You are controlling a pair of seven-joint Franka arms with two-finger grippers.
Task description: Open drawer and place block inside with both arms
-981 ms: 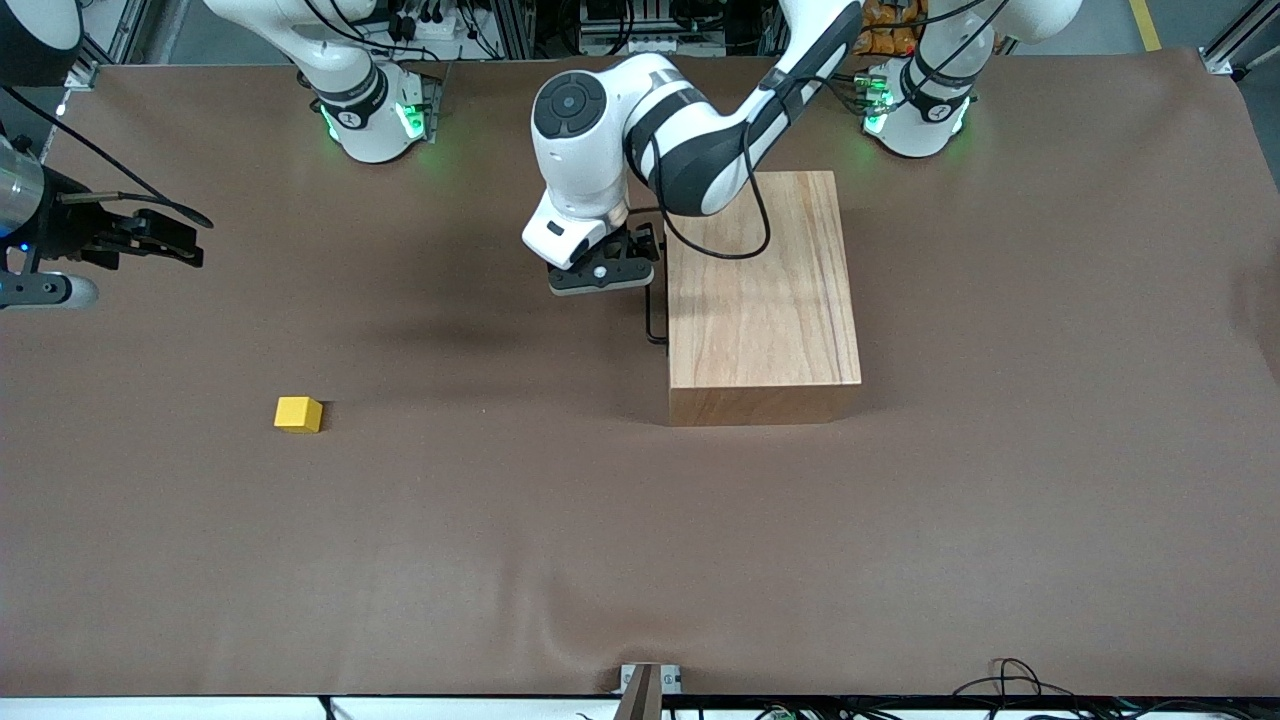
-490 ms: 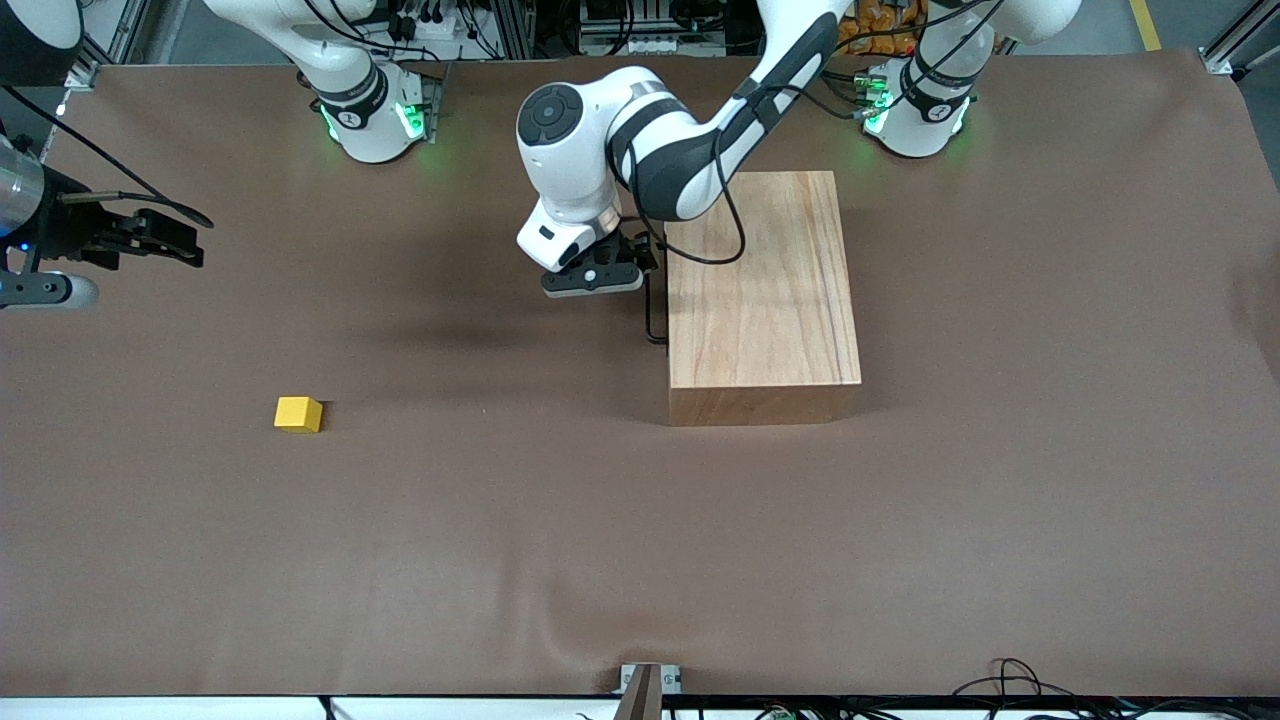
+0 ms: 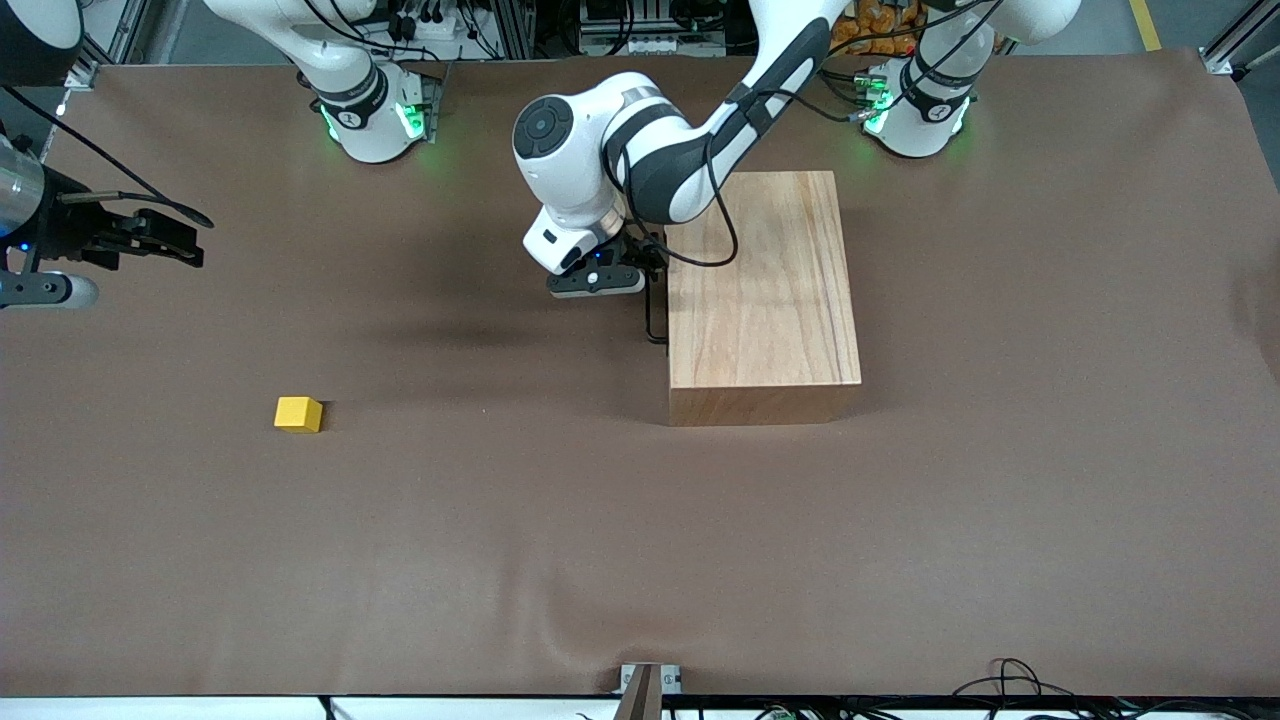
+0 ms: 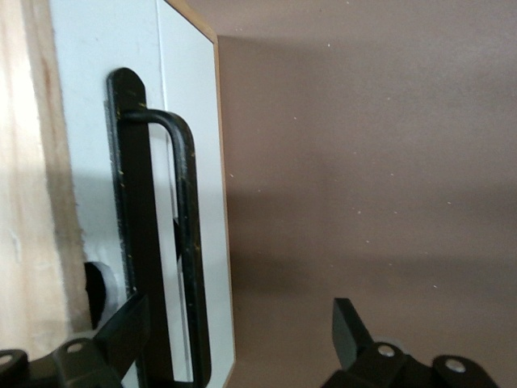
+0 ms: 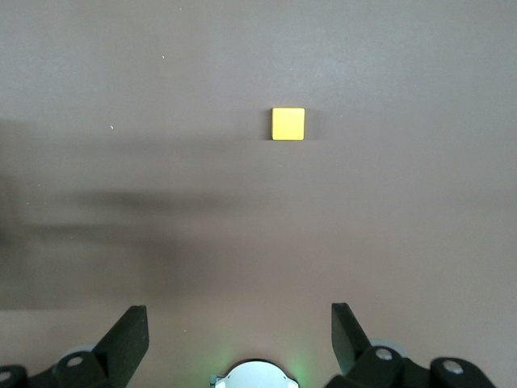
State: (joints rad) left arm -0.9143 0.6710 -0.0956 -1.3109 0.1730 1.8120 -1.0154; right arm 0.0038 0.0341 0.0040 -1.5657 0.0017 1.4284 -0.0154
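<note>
No readable text, labels, brands or numbers — on anything.

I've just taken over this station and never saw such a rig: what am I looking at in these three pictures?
The wide picture looks down across a brown table at two white robot arms. The other two come from cameras on their wrists. The left gripper, jaws open, sits at the black handle of the closed drawer in the wooden box. The right gripper, also open and holding nothing, waits high above the yellow block, which lies toward the right arm's end.
</note>
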